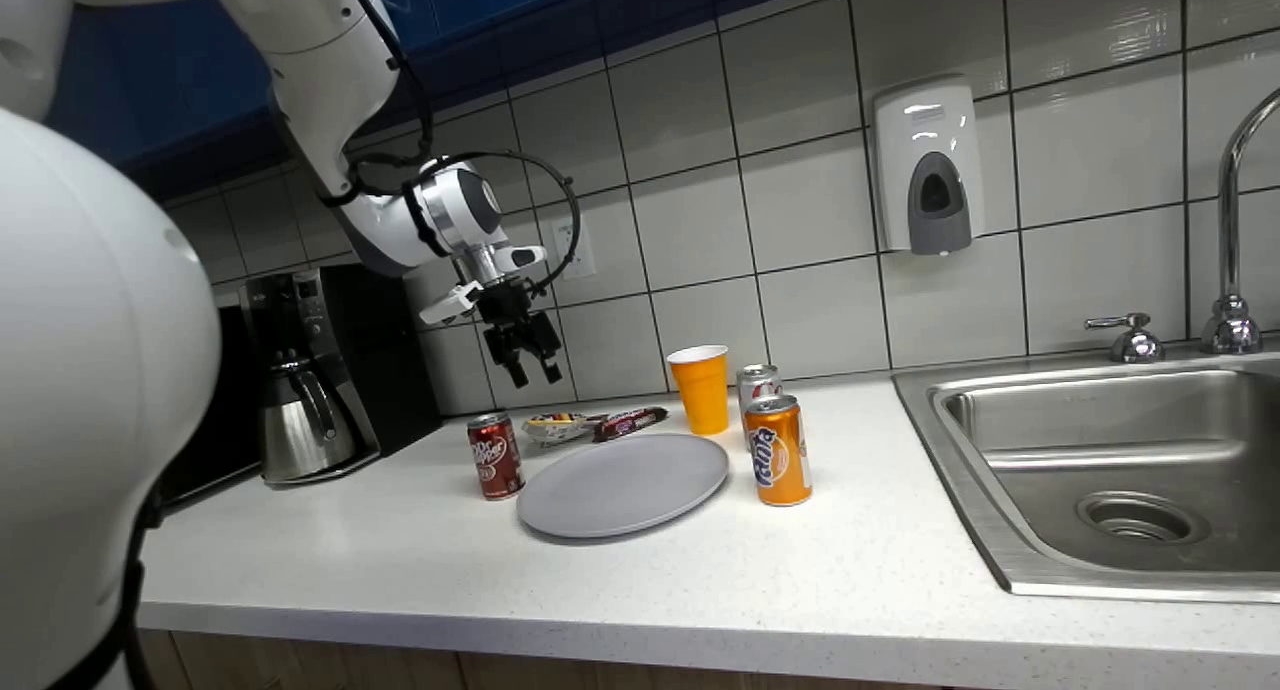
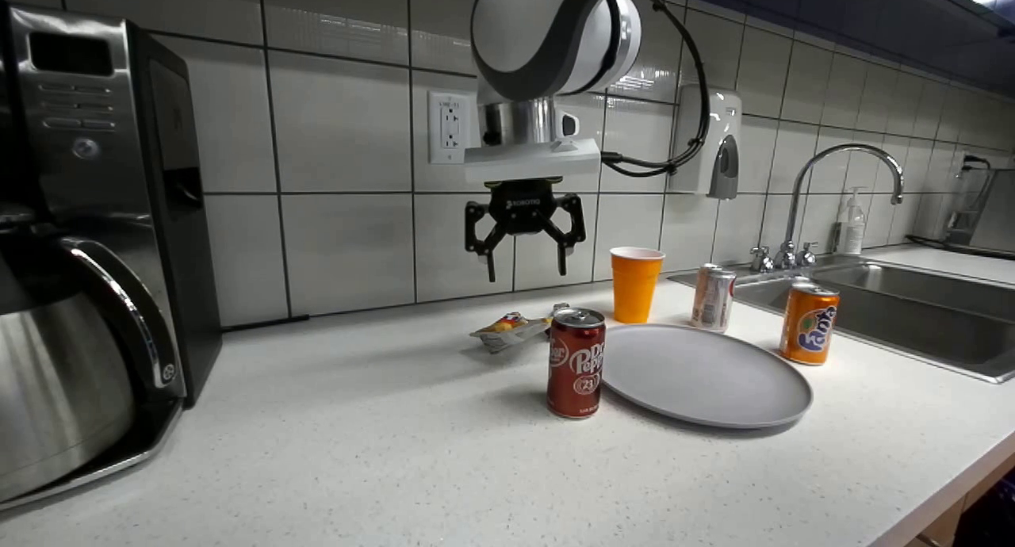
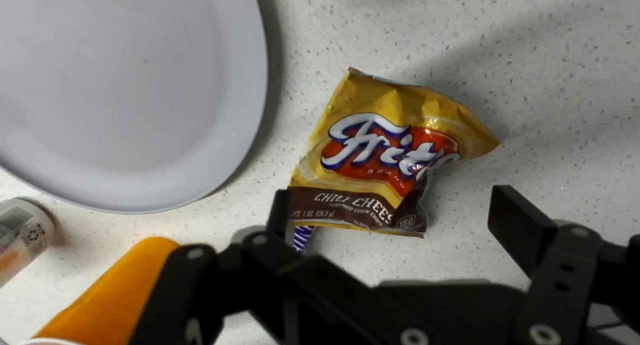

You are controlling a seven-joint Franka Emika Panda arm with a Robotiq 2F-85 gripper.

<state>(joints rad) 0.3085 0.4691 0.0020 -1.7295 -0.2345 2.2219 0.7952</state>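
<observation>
the bench (image 1: 600, 580) looks smooth, speckled and half-matt, with wood-grained panels (image 1: 320, 662) below its front edge. toward its back edge, the chip bag (image 3: 385, 155) is crinkled, shiny film and the cup (image 1: 703, 395) smooth plastic with a faint sheen. the plate (image 1: 625, 485) is smooth, matt, apparently plastic. the fanta can (image 1: 780, 460) and dr pepper can (image 1: 495, 458) are glossy printed metal; the sink (image 1: 973, 490) is satiny steel, the jaws matt.
</observation>
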